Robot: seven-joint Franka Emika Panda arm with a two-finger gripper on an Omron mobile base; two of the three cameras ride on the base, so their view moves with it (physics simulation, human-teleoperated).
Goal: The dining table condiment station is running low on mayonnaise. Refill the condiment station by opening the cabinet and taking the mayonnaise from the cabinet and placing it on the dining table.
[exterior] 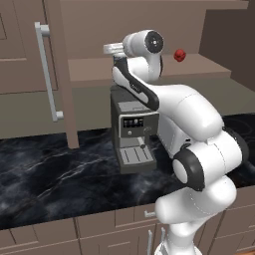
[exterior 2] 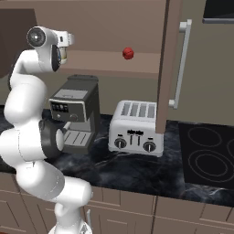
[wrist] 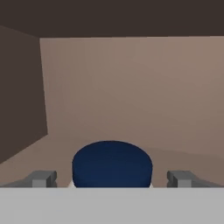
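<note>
Taupe cabinet [exterior 2: 137, 27] walls surround your working space, its doors swung open above a black marble tabletop [exterior: 50, 169]. Your mayonnaise [wrist: 112, 164] sits on the cabinet shelf, its dark blue lid right in front of the hand camera, centred between the two fingertips [wrist: 41, 178]. The tool [wrist: 112, 179] stands wide, holding nothing, one finger on each side of the jar and apart from it.

Your main risk, as I judge it, is closing too high on the lid: the jar is fairly wide, so a shallow grip could let it slip or tip on the shelf. Pushing further forward could knock it toward the back wall.

Further along the same shelf you have a small red object [exterior 2: 128, 53], well apart from the jar. Below the shelf stand a coffee machine [exterior: 132, 130] and a toaster [exterior 2: 136, 129]; when you withdraw, the open door [exterior 2: 167, 68] and the coffee machine top look like the nearest things to catch.
</note>
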